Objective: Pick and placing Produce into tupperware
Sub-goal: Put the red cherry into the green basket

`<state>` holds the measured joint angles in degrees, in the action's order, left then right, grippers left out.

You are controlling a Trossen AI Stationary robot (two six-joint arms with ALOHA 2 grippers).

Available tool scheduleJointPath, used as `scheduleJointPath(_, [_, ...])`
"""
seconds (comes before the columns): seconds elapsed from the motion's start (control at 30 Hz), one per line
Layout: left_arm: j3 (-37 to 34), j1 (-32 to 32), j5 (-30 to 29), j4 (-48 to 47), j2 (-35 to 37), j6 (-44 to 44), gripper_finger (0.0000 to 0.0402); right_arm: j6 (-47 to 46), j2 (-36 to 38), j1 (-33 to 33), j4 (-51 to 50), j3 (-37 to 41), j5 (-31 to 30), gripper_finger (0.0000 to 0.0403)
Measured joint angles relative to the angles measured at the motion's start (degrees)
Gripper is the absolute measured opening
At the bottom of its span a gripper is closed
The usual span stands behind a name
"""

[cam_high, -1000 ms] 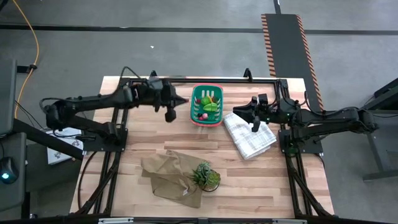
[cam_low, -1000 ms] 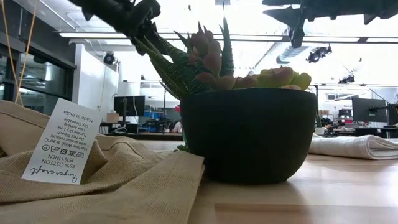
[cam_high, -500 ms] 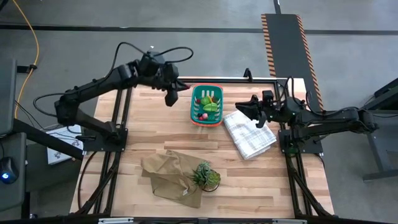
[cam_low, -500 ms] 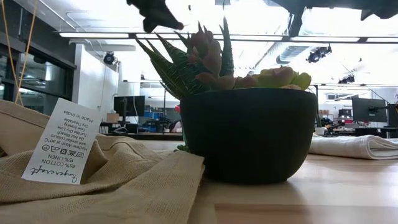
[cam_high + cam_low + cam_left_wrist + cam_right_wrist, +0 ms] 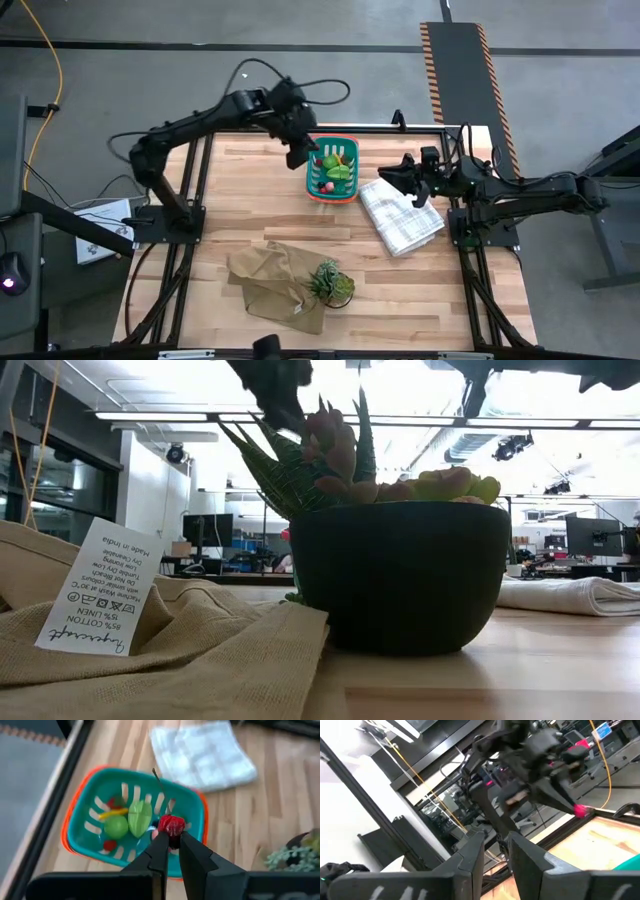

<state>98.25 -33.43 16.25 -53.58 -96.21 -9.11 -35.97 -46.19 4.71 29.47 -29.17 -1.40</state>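
The teal tupperware (image 5: 333,168) stands at the table's far middle. Light green lumps (image 5: 129,822), a yellow piece (image 5: 111,813) and small red bits lie in it. My left gripper (image 5: 299,153) hangs above the tupperware's far left corner, shut on a small dark red piece of produce (image 5: 171,825) with a thin stem; the right wrist view shows this piece (image 5: 581,810) too. My right gripper (image 5: 408,181) waits above the white checked cloth (image 5: 402,217), its fingers (image 5: 475,851) a little apart with nothing between them. My left gripper pinches the red piece's lower part (image 5: 172,834) between its two fingertips. The fingers slant down from the table's left and far side. The piece is lifted clear above the tupperware, and its stem (image 5: 157,776) sticks out past the fingers.
A spiky potted plant (image 5: 330,283) stands beside a tan cloth (image 5: 272,283) near the front edge and fills the low view (image 5: 400,560). The black frame rails (image 5: 190,200) run along both table sides. Bare wood (image 5: 250,200) lies left of the tupperware.
My left gripper has risen a little from above the table left of the tupperware, swung toward the far edge, then gone right, and now hangs over the tupperware's far left corner. My right gripper has tipped upward a little above the white cloth.
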Motion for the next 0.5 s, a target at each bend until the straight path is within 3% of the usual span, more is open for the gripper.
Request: scheduleJointPath(0.5, [0.06,0.04,-1.90,1.90,-12.84,0.38,0.0028,0.23,0.00,-0.02,-4.46,-0.01,2.11,0.0079])
